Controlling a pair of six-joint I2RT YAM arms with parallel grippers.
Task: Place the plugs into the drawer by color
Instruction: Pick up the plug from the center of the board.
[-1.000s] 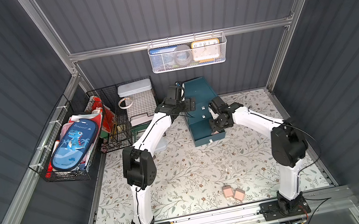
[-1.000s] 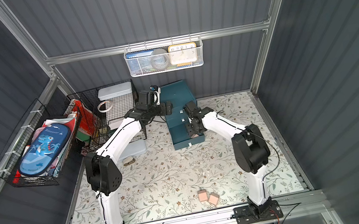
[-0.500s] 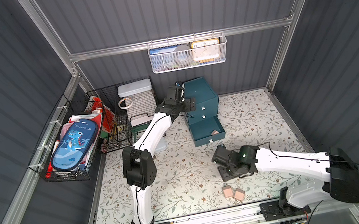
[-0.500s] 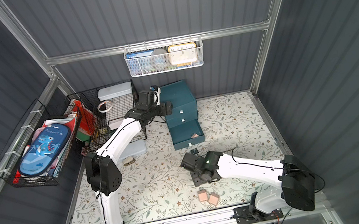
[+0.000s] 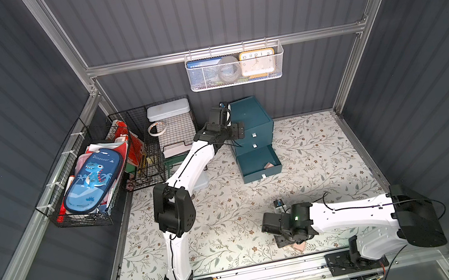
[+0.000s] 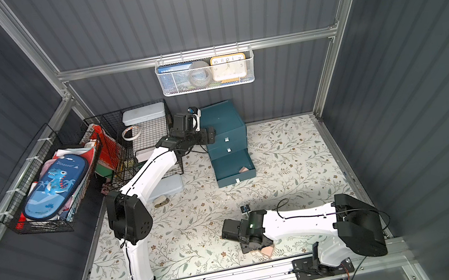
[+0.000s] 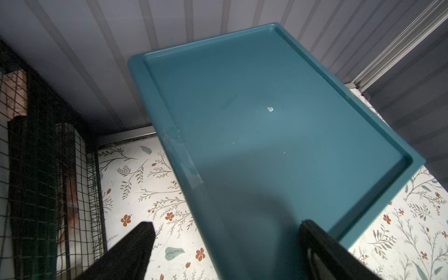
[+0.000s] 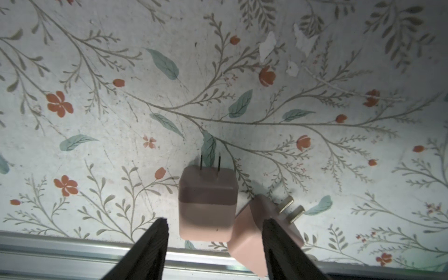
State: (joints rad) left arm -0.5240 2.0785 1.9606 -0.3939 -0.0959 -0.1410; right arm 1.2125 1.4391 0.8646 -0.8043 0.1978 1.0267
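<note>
Nearest, by the front rail and right of centre, the right gripper hangs low over the floral mat. Its wrist camera shows what the top views hide. The jaws stand apart and grip nothing. One pink plug lies between the fingers, with a clear gap on the side that can be seen. A second pink plug touches it at a corner, tilted, and is partly behind the other finger. In both top views the arm's wrist covers this spot. Only a corner of a pink plug peeks out there, and I cannot tell which of the two it is.

Farther back, near the middle, the bottom drawer of the teal cabinet is pulled out. A third pink plug lies in its near right corner, and only the top views show it.

Farthest, the left gripper hovers at the cabinet's top. Its wrist view shows the jaws wide apart and empty above the rimmed top. The wire rack stands to the left.
</note>
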